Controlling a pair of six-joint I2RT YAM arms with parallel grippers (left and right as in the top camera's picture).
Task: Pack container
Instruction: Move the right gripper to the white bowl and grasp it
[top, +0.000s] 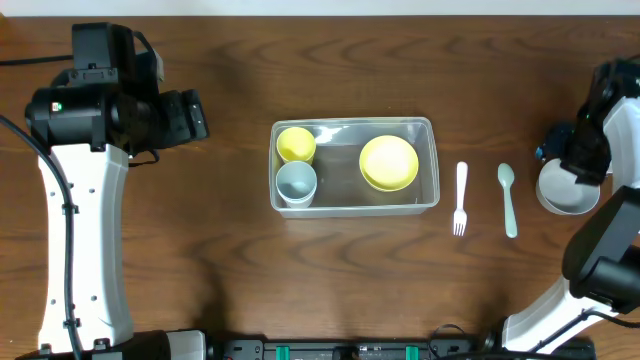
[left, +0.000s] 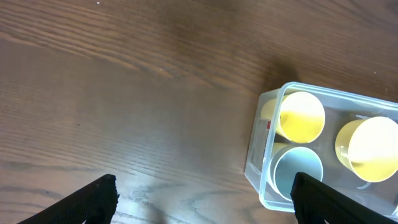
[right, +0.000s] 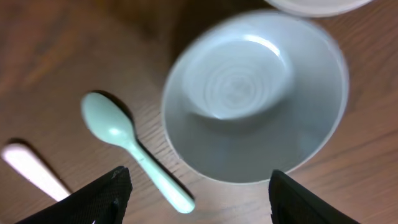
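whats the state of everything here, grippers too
container: open, no lid, partly packed
yellow cup: upright, empty, inside container
blue cup: upright, empty, inside container
yellow bowl: upright, inside container
fork: flat on table, not packed
spoon: flat on table, not packed
white bowl: upright, empty, on table
left gripper: open, empty
right gripper: open, over white bowl
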